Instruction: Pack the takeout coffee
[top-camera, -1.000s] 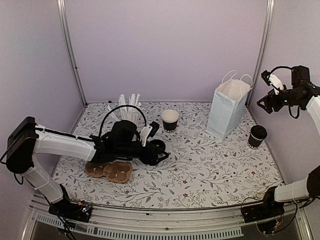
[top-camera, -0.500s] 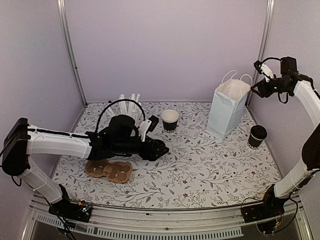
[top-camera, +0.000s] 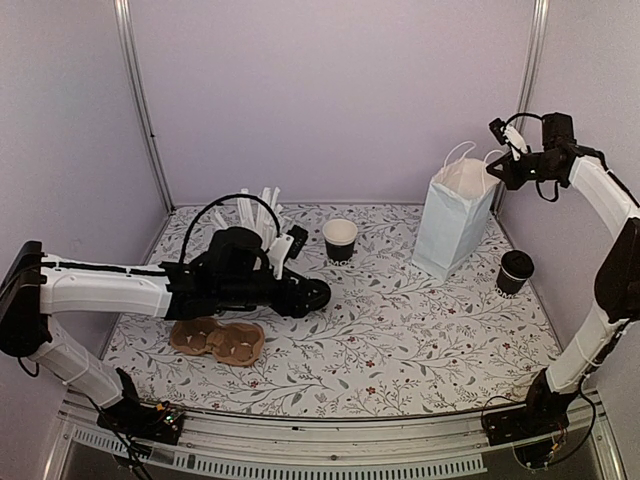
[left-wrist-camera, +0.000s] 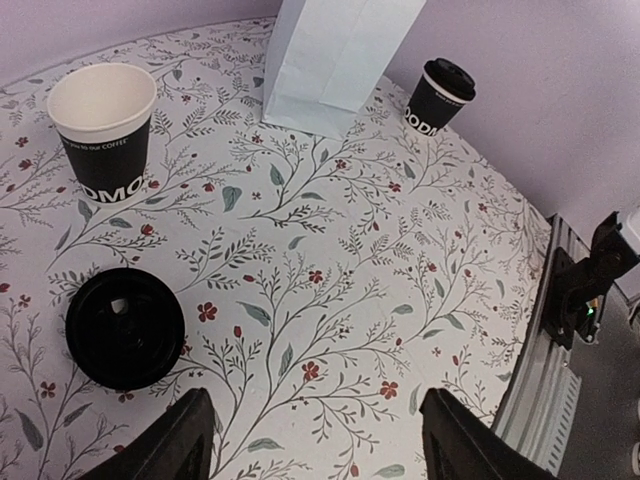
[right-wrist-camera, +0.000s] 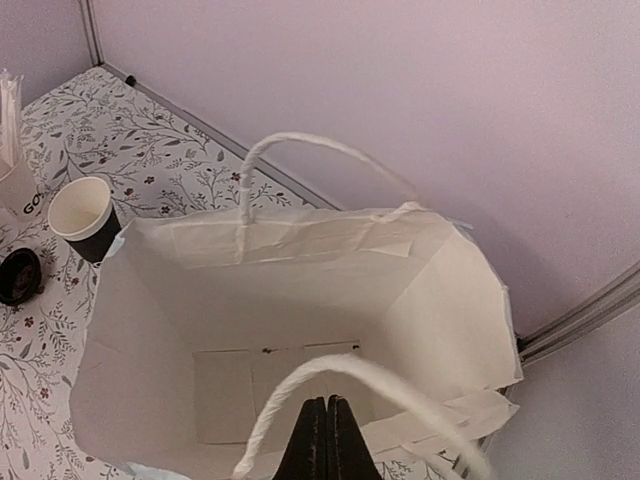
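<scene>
Table (top-camera: 400, 330), left fingers (left-wrist-camera: 182, 440) spread, right fingers (right-wrist-camera: 315, 440) closed

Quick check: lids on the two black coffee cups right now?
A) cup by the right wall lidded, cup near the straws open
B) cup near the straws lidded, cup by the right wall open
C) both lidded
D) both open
A: the lidded cup stands past the bag by the right wall, while the open cup near the straws shows its cream inside.
</scene>
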